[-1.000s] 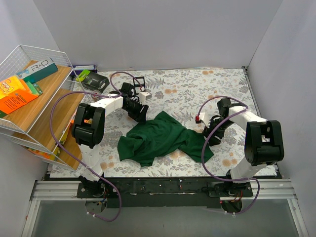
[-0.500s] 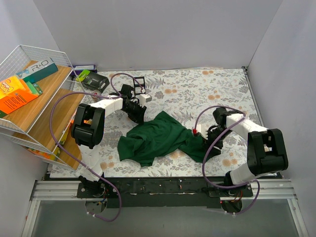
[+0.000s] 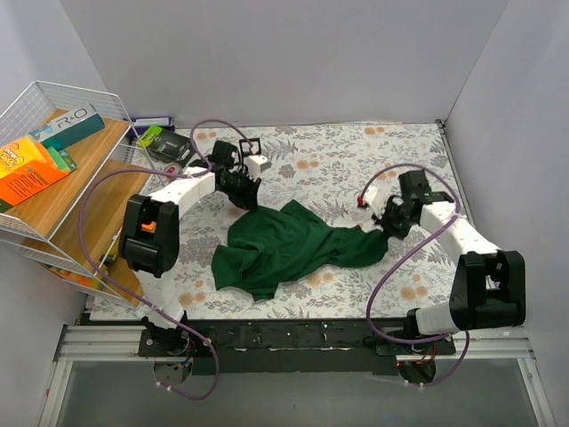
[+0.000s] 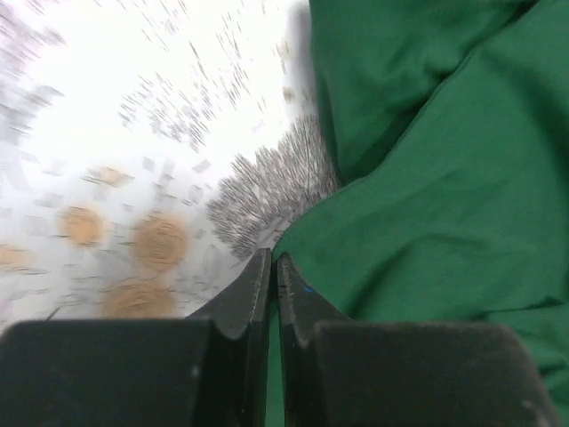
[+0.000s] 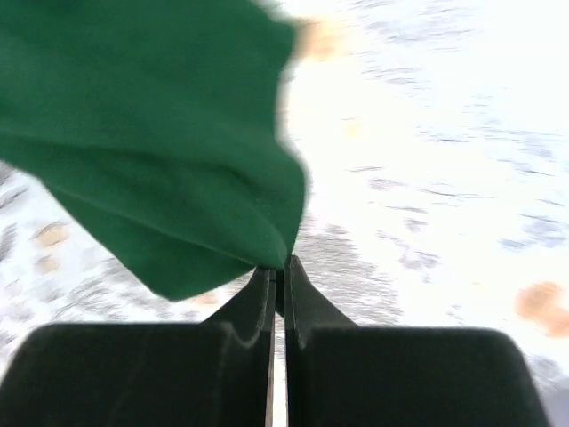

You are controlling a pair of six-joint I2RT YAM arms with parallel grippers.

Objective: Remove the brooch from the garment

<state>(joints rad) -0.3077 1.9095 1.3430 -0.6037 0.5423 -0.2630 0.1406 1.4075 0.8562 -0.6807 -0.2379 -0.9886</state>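
Observation:
The garment [image 3: 284,249], a dark green T-shirt, lies crumpled mid-table on the floral cloth. At its back left edge my left gripper [image 3: 252,203] is shut, and in the left wrist view the tips [image 4: 274,260] pinch the rim of the green cloth [image 4: 427,178]. My right gripper [image 3: 382,228] is shut on the garment's right end. The right wrist view shows a fold of cloth [image 5: 151,116] caught between the tips [image 5: 280,265] and stretched away from them. The brooch is hidden in every view.
A white wire rack [image 3: 53,178] with wooden shelves and coloured boxes stands at the left. Black items [image 3: 169,147] and a small black frame [image 3: 249,145] sit at the back left. Grey walls close in the table's back and sides.
Both grippers have shut. The right one went to the garment's right end, closed on it and drew it back and right, stretching the cloth. The left one closed on the back left edge.

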